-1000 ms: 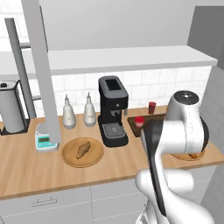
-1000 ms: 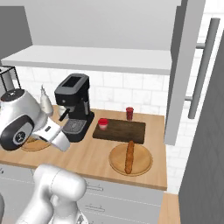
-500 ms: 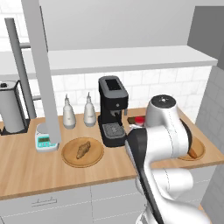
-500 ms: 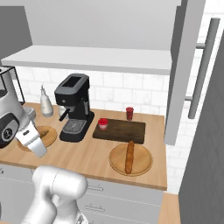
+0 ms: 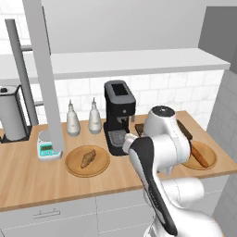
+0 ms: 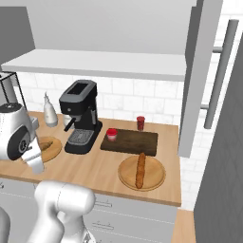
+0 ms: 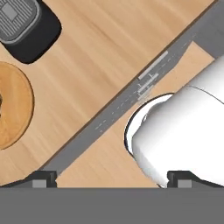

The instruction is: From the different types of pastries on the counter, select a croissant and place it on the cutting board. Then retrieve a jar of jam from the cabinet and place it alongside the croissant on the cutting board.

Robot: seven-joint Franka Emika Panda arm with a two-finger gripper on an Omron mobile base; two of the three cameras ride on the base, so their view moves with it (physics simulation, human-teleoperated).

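I see the desk, a long light-wood top with pale drawer fronts below. Above it hangs the cabinet with its long white shelf, and a tall grey door panel stands open at the right end in the right base view. My arm is bent low over the front edge of the desk.

The black coffee machine stands against the tiled wall. To its right in the right base view, the dark cutting board lies flat with the jam jar on top. Just in front of the board is a round wooden plate carrying the long thin baguette. On the other side of the coffee machine sits a second round plate with the croissant on it.

Paper towel roll at the far left in the left base view, a small scale near it, two pale bottles by the wall. The jam jar is on the cutting board, near its left end; a darker red cylinder stands behind the board.

The fingers are spread wide, holding nothing, pointing down at the desk edge and drawer fronts in the hand view.
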